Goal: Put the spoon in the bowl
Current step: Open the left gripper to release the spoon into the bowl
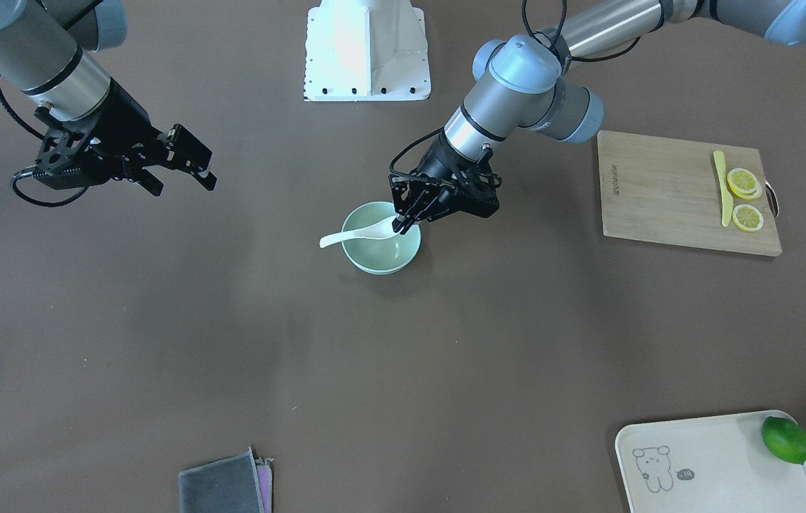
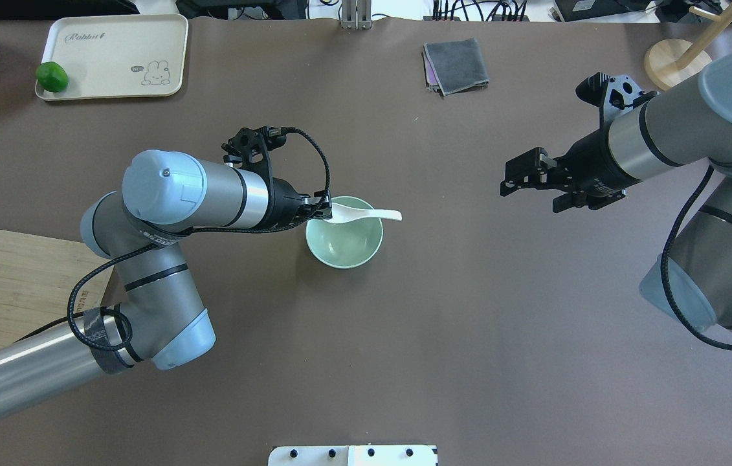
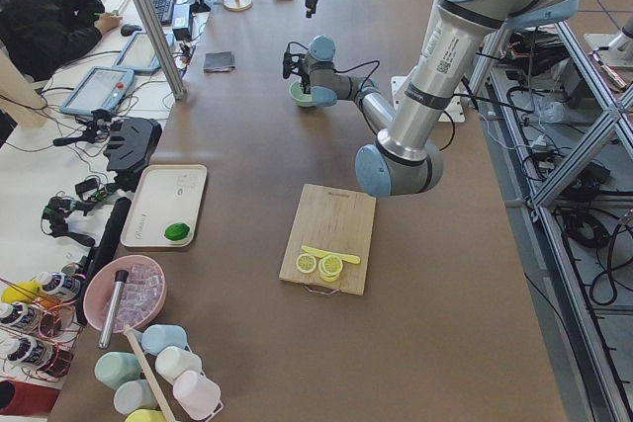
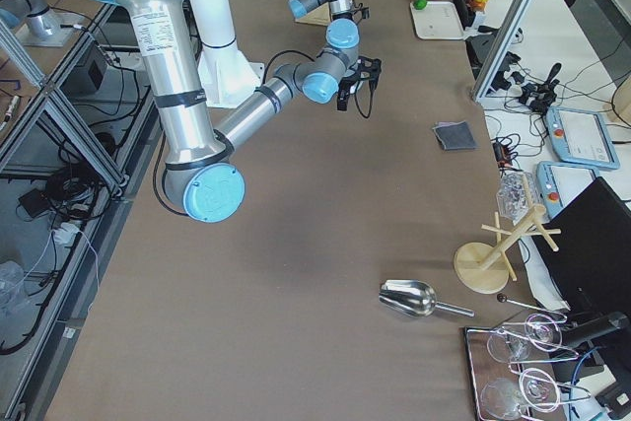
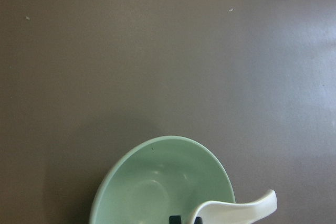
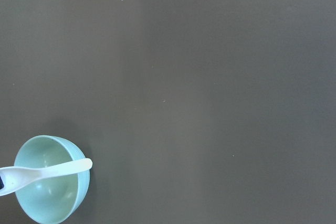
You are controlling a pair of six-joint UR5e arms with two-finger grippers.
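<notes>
The pale mint-green bowl [image 1: 376, 268] [image 2: 343, 251] stands on the brown table near its middle. My left gripper [image 1: 401, 227] [image 2: 327, 211] is shut on the scoop end of the white spoon [image 1: 356, 234] [image 2: 366, 214] and holds it across the bowl's rim, with the handle sticking out past the far side. The left wrist view shows the bowl [image 5: 152, 182] and the spoon [image 5: 239, 211] at the bottom. The right wrist view shows the bowl [image 6: 50, 203] and the spoon [image 6: 52, 171] at the lower left. My right gripper [image 1: 182, 171] [image 2: 521, 184] is open and empty, well off to the bowl's side.
A wooden cutting board [image 1: 666, 206] with lemon slices [image 1: 743, 183] and a yellow knife [image 1: 723, 189] lies on my left side. A cream tray [image 1: 709, 463] holds a lime [image 1: 785, 439]. A grey cloth [image 1: 221, 488] lies at the far edge. The white robot base [image 1: 367, 50] stands behind the bowl.
</notes>
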